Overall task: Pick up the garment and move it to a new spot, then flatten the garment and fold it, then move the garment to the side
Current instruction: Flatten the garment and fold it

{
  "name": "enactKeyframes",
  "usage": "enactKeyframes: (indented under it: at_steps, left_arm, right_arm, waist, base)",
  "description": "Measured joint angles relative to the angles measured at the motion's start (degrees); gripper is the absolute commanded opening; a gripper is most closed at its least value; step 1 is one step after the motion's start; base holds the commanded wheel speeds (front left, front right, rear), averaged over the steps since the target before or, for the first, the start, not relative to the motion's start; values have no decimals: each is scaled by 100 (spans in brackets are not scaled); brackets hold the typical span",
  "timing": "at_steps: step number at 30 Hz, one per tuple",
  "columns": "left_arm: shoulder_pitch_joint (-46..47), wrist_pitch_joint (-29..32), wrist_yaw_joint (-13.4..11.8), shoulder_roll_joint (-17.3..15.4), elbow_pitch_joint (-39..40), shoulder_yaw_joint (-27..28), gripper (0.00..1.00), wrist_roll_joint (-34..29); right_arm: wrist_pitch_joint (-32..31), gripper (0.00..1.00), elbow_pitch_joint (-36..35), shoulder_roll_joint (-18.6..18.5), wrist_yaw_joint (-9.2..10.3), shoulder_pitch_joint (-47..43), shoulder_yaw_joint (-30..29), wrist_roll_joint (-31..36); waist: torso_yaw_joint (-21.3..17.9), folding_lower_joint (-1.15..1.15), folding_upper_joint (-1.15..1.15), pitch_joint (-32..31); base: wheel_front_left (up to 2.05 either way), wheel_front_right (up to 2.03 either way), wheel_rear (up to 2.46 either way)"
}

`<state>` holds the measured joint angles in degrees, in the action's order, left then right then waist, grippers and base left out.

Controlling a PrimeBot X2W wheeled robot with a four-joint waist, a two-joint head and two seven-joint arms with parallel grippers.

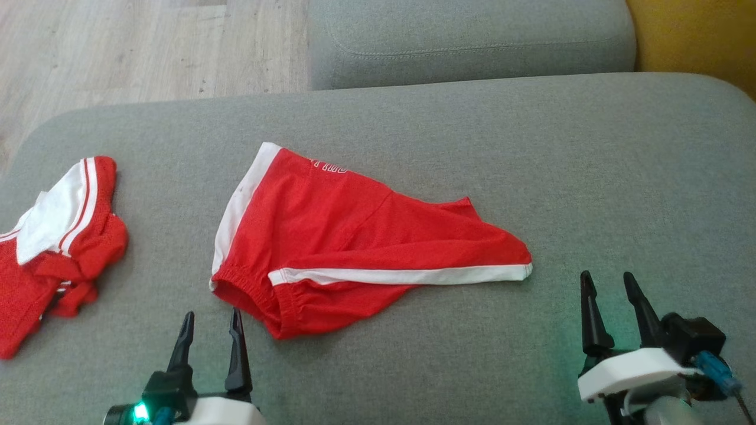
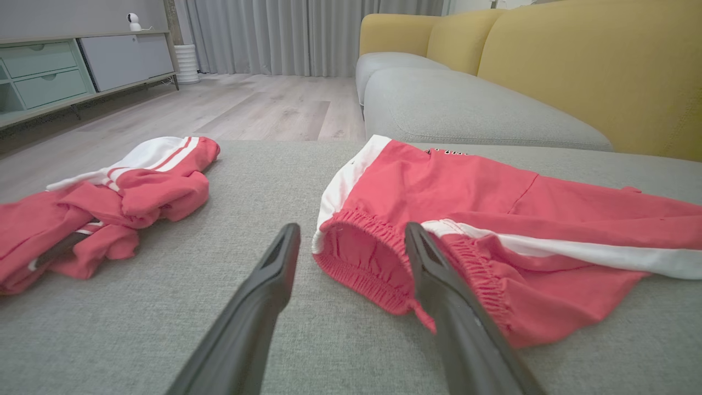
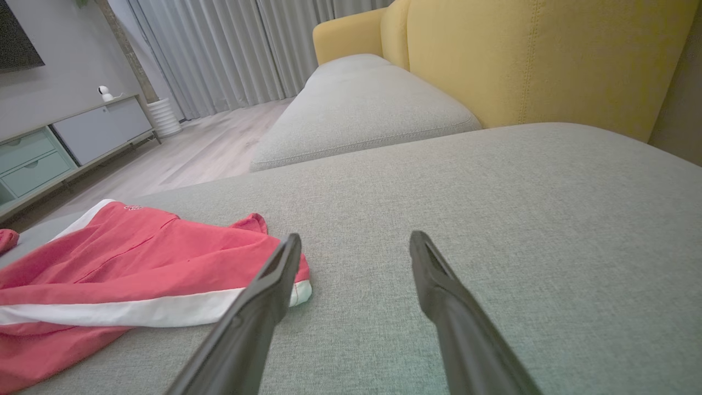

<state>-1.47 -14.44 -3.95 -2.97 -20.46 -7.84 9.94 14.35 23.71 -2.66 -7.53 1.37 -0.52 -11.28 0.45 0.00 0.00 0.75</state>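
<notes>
The garment (image 1: 59,236), a red T-shirt with a white sleeve and thin red-and-white stripe trim, lies crumpled at the left edge of the grey cushion (image 1: 590,165). In the left wrist view the garment (image 2: 137,186) is ahead and to the left. My left gripper (image 1: 212,313) is open and empty near the front edge, to the right of the shirt and just short of the shorts' waistband; in its own view the left gripper (image 2: 352,227) points at that waistband. My right gripper (image 1: 607,275) is open and empty at the lower right, and the right gripper (image 3: 356,237) hovers over bare cushion.
Red shorts (image 1: 354,236) with white side stripes and an elastic waistband lie spread in the middle of the cushion. A second grey cushion (image 1: 472,41) sits behind, a yellow backrest (image 1: 697,35) at the far right. Wooden floor (image 1: 118,47) lies beyond the far left edge.
</notes>
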Motion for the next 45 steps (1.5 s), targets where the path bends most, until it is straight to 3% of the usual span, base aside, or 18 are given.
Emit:
enactKeyframes:
  at_steps: [8,11,16,30,45]
  left_arm:
    - [1,0,7,1,-8,-26,100,26]
    - [15,0,125,1,-7,-183,100,208]
    - [345,0,550,8,-214,-635,100,801]
    - [1554,0,900,26,-1974,-1480,100,2313]
    - [1880,0,1058,38,-1962,-1897,100,2582]
  right_arm:
    - [0,100,7,0,0,1,46,1]
    - [0,100,19,0,0,17,110,2]
    - [0,100,47,0,0,52,249,19]
    - [0,100,204,1,0,211,432,-33]
    - [0,100,265,1,0,288,542,-76]
  waist:
    - [-13,0,0,39]
    - [-10,0,0,105]
    - [20,0,0,269]
    - [-95,0,0,552]
    - [-77,0,0,646]
  base:
    - [0,0,0]
    - [0,0,0]
    - [0,0,0]
    - [0,0,0]
    - [0,0,0]
